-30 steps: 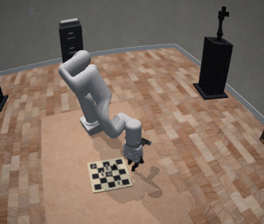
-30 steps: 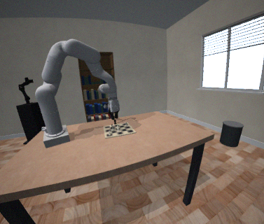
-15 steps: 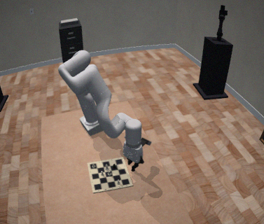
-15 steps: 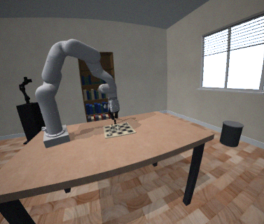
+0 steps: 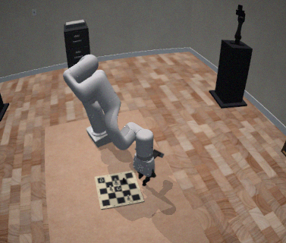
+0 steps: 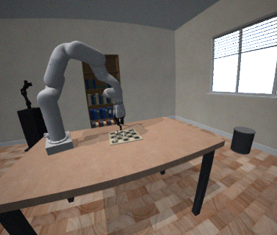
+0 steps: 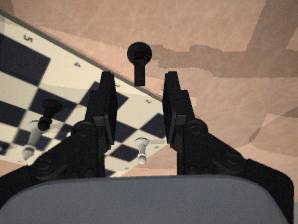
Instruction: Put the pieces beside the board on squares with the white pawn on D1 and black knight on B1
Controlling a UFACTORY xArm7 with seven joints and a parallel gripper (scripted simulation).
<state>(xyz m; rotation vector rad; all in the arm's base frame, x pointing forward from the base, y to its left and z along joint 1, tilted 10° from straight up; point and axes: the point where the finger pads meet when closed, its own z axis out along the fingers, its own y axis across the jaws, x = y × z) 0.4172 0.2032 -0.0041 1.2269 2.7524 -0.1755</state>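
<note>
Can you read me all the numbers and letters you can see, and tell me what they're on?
"5": board edge, wrist view.
"4": board edge, wrist view.
Other edge marks there: too blurred to read.
Top and exterior views: edge marks too small to read.
Nothing else carries writing.

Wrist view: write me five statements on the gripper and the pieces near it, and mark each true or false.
1. The gripper holds a piece. False: nothing is between its parted fingers.
2. A dark piece stands on the table beyond the fingertips, off the chessboard. True.
3. A white pawn stands on the board. True.
4. The dark off-board piece lies on its side. False: it is upright.
5. The gripper hangs over the board's middle. False: it is at the board's edge.
</note>
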